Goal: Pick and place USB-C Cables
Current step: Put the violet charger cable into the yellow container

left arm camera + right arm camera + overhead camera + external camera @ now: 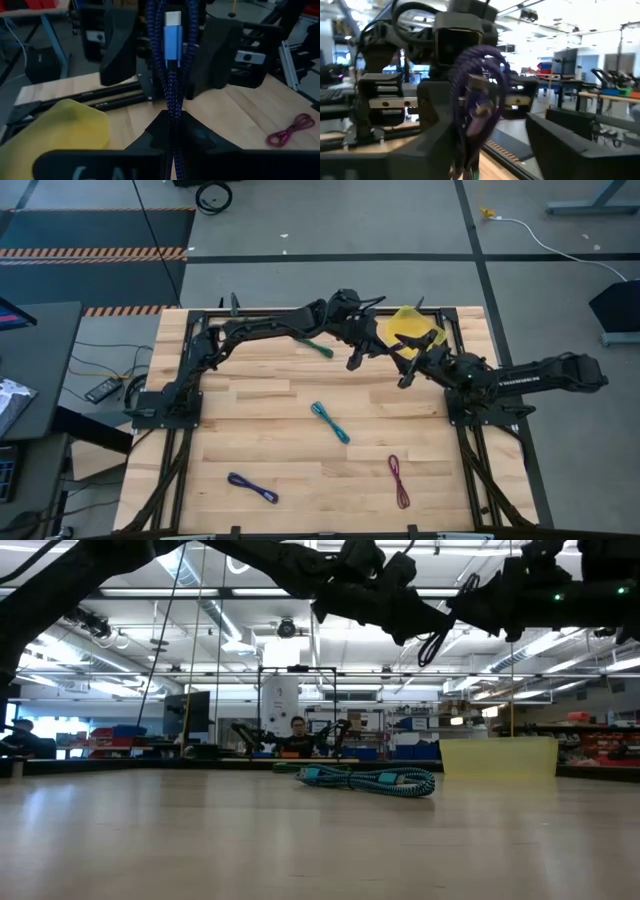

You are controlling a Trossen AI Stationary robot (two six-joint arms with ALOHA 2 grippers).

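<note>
Dangling limp and light, the braided violet USB-C cable bundle (171,95) is clenched mid-length by left gripper (172,131) fingers; right gripper (407,376) fingers are open, though whether they are moving cannot be told.

In the high view the held violet cable (170,75) is too small to make out between the two grippers; the bin (408,326) is partly covered by the arms; the green cable (318,347) is half hidden under the left arm; in the low view both grippers are cut off by the upper edge; the person (297,730) beyond is too small to describe.
</note>
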